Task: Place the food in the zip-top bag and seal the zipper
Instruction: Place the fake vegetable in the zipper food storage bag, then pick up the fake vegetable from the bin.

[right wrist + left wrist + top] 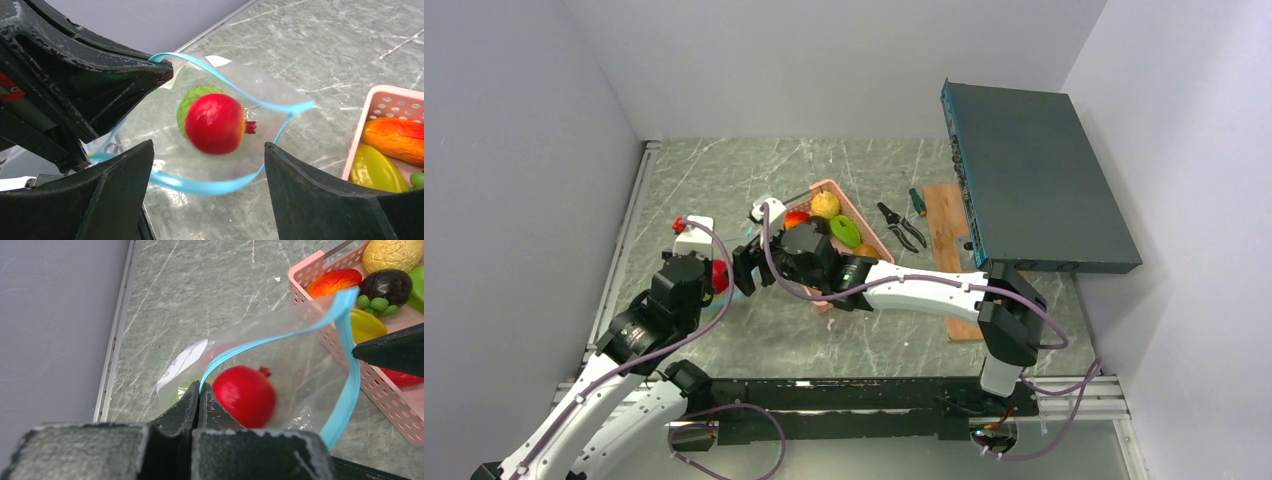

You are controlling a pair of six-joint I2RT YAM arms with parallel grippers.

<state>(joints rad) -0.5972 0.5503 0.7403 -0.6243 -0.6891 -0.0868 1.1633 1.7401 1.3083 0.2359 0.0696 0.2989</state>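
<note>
Holding side: the left gripper (198, 399) is clamped shut on the zipper (260, 342) at one end of the mouth, so the lip is kept lifted and open.
Feeding side: the right gripper (208, 147) is spread wide over the mouth, with nothing held.
Bag: the zip-top bag (300, 365) is held over the bench (824, 330) toward its left edge, just beside the pink basket (305, 269).
Food: a blurred red piece (215, 122) is seen inside the mouth above a green piece (187, 100). An orange piece (334, 282), a dark purple piece (392, 285) and a yellow piece (367, 325) are left in the basket.
Handling: the film is judged thin, floppy and slippery, and the pieces light, hard and glossy — apt to roll.
Hold: the zipper strip is judged the firmest place for pinching, and each piece is best taken across its middle.
</note>
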